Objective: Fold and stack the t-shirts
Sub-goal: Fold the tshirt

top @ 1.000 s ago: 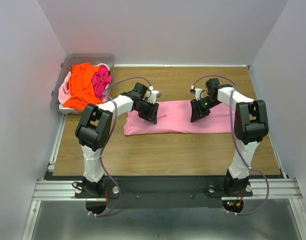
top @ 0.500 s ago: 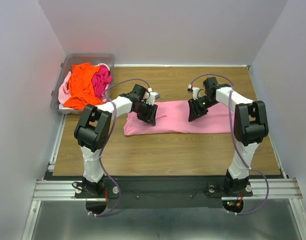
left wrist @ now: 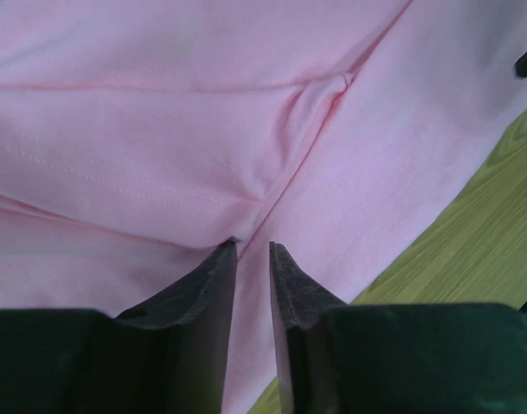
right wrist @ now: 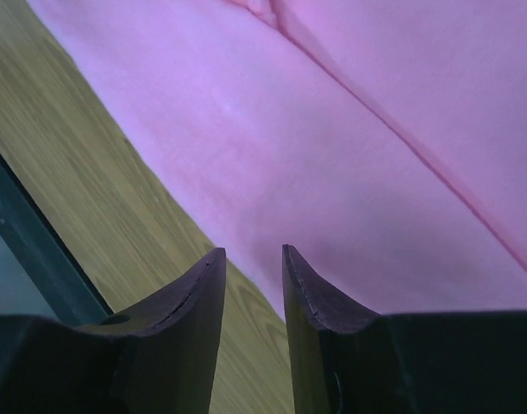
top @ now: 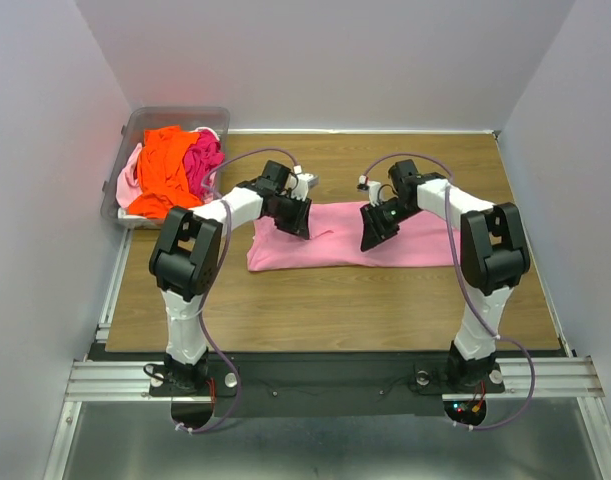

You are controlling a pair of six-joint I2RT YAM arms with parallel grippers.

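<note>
A light pink t-shirt (top: pixel 335 240) lies folded into a long strip across the middle of the wooden table. It fills the left wrist view (left wrist: pixel 159 129) and shows in the right wrist view (right wrist: pixel 375 129). My left gripper (top: pixel 293 216) hovers low over the strip's left part, its jaws a narrow gap apart (left wrist: pixel 253 250) above a crease, holding nothing. My right gripper (top: pixel 373 228) is over the strip's middle, near its front edge, with jaws slightly apart (right wrist: pixel 254 252) and empty. An orange t-shirt (top: pixel 165 172), a hot pink one (top: pixel 203 158) and a pale pink one (top: pixel 131 172) lie heaped at the back left.
A clear plastic bin (top: pixel 137 122) at the back left corner holds the heaped shirts. Grey walls close in the table on three sides. Bare wood (top: pixel 325 300) lies in front of the strip, and a dark edge (right wrist: pixel 30 250) shows in the right wrist view.
My right gripper has moved left along the strip toward its middle. My left gripper has shifted slightly back and left. The pink shirt has not moved.
</note>
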